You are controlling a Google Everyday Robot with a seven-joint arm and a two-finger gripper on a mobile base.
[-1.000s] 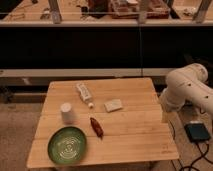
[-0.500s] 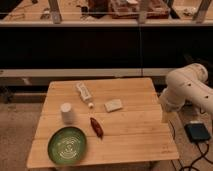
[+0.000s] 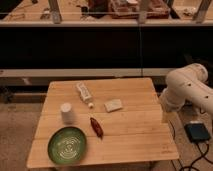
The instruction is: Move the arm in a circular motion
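The arm (image 3: 186, 88) is large, glossy white and made of thick rounded segments. It stands at the right of the camera view, beside the right edge of the wooden table (image 3: 130, 142). Its lower end narrows and hangs down along that edge. The gripper (image 3: 164, 117) is at that lower end, well above the table top, touching none of the objects on it.
On the table lie a green plate (image 3: 67, 145), a white cup (image 3: 66, 113), a white bottle on its side (image 3: 84, 93), a pale block (image 3: 113, 105) and a red item (image 3: 96, 127). A black box (image 3: 198, 132) with cables sits on the floor at right. Dark shelving runs behind.
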